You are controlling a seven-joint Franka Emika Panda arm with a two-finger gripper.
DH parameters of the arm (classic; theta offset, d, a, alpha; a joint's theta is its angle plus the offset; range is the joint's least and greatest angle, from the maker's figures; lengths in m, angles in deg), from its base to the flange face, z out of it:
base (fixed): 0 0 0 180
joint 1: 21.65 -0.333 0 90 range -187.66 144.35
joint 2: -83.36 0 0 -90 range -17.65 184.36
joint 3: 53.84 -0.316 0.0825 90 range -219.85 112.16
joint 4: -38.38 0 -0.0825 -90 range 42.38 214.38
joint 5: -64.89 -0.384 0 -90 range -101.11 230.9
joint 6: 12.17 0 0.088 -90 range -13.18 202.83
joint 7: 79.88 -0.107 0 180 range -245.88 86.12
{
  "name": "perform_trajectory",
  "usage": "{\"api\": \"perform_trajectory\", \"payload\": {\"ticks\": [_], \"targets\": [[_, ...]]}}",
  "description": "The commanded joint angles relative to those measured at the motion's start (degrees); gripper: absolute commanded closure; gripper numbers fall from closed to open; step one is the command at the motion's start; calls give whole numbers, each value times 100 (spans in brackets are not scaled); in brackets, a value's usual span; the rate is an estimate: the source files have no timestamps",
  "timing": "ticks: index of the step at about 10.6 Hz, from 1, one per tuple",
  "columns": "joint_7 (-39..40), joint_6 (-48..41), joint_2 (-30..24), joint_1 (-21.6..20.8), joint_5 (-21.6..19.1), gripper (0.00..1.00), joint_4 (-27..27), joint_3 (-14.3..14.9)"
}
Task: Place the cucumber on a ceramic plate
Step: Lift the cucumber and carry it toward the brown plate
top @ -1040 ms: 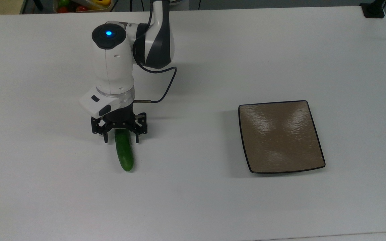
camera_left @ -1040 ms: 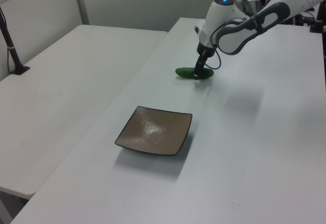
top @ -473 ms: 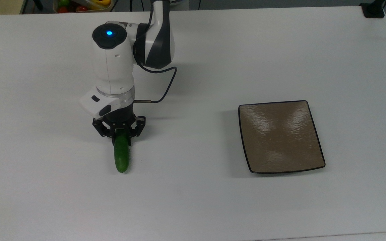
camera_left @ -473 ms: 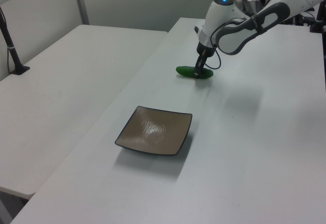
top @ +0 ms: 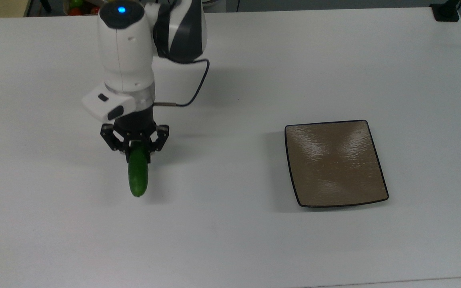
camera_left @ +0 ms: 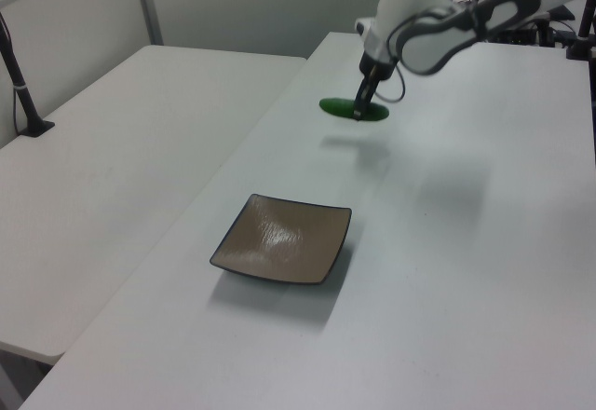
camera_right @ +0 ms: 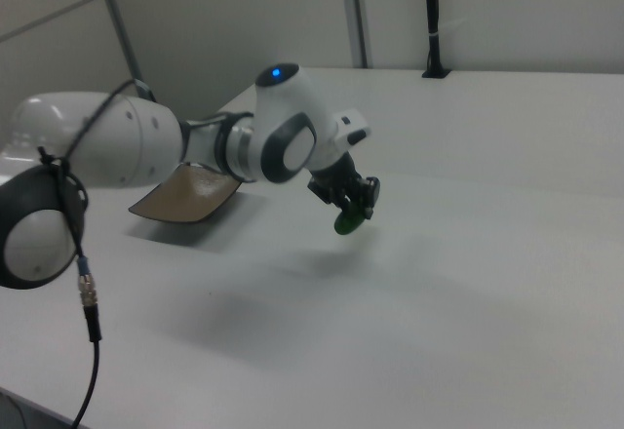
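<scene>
Since a second ago your gripper has closed on the cucumber and lifted it off the table; the arm has risen and drawn toward the top view's far left. The fingers now pinch the cucumber near its middle, so about half of its length sticks out toward the near edge in the top view.

Your coming move turns on one relation: the plate lies well apart to the top view's right of the gripper, at about the same depth on the table, so the carry is mainly a sideways sweep. The cucumber's long axis runs near-to-far in the top view, roughly parallel to the plate's left and right edges.

In the left view, the cucumber hangs level above its own shadow, which tells you it is clear of the table; the top view cannot show that height. From the right view you see the cucumber end-on under the gripper, with the plate behind the arm, partly hidden.
</scene>
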Motion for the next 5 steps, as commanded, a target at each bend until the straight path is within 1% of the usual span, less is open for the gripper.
{"api": "perform_trajectory", "payload": {"ticks": [1,2,5], "targets": [[82,-1523,-1087,-69,-43,94,264,39],[91,-2016,-1377,-87,-43,93,343,31],[91,-2784,-2011,-332,-52,93,545,30]]}}
